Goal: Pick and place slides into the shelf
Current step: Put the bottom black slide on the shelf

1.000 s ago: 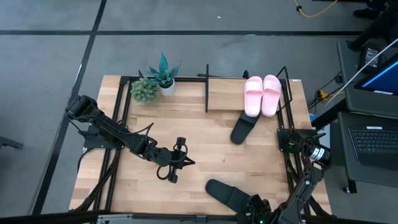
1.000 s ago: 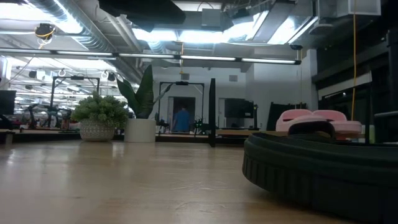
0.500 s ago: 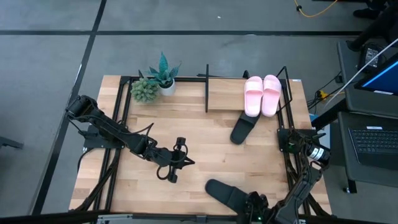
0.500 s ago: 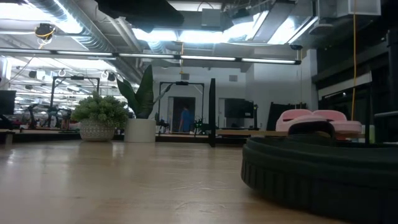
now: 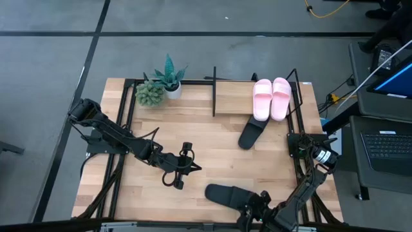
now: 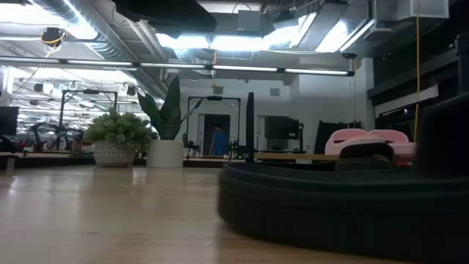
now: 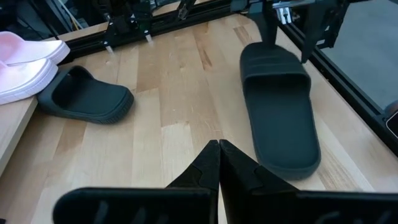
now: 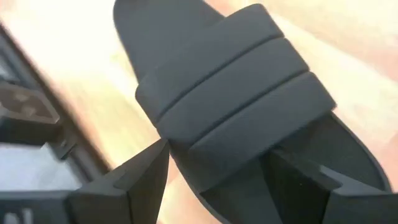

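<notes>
**With two slides shelved, two black ones remain**

While the right gripper [image 8: 211,180] straddles the near black slide [image 5: 228,195] at the table's front edge, jaws part open, shifting and turning it. Left gripper [image 5: 182,169]: clenched, empty, mid-table. Second black slide [image 5: 251,134]: leaning against the shelf [image 5: 232,96]. Pink pair [image 5: 271,98]: shelved, far right.

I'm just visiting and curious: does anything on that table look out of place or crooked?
Yes. The pink slides sit neatly side by side on the shelf, but one black slide leans askew against its front edge, and the other black slide lies at the table's near edge by the right gripper.
</notes>
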